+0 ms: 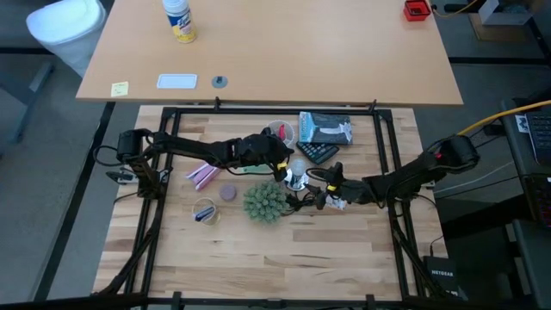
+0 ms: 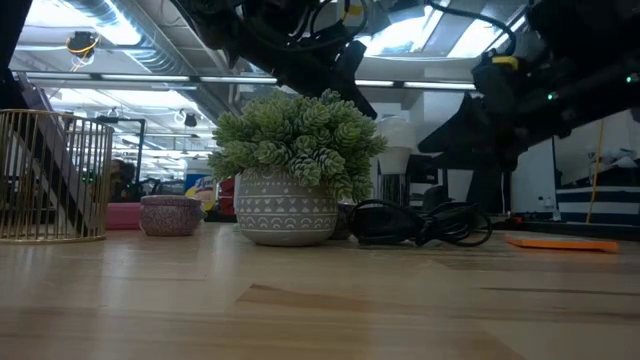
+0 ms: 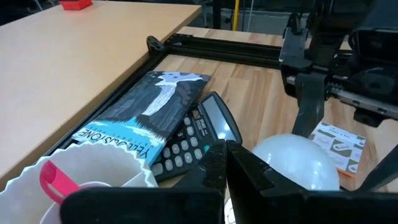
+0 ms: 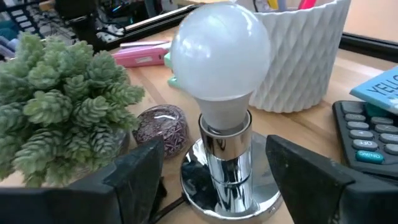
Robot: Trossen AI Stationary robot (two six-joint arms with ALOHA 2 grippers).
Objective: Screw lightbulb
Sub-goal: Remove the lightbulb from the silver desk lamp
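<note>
The white lightbulb (image 4: 221, 53) stands upright with its base in the shiny silver socket (image 4: 225, 146), which stands on its round dish (image 4: 193, 174) on the table's middle (image 1: 297, 179). My right gripper (image 4: 224, 186) is open, higher than the dish, one finger on each side of the socket, touching nothing that I can see. My left gripper (image 3: 227, 158) is shut and empty, close beside the bulb (image 3: 298, 162) on its left side (image 1: 281, 166). The black cord (image 2: 420, 222) lies coiled by the socket.
A green spiky plant in a patterned pot (image 1: 263, 201) stands just left of my right gripper. A calculator (image 1: 317, 152), a book (image 1: 325, 128) and a white ribbed cup (image 1: 281, 133) lie behind the socket. A purple bowl (image 1: 227, 192), a pink item (image 1: 202, 175) and a wire basket (image 1: 204, 212) are further left.
</note>
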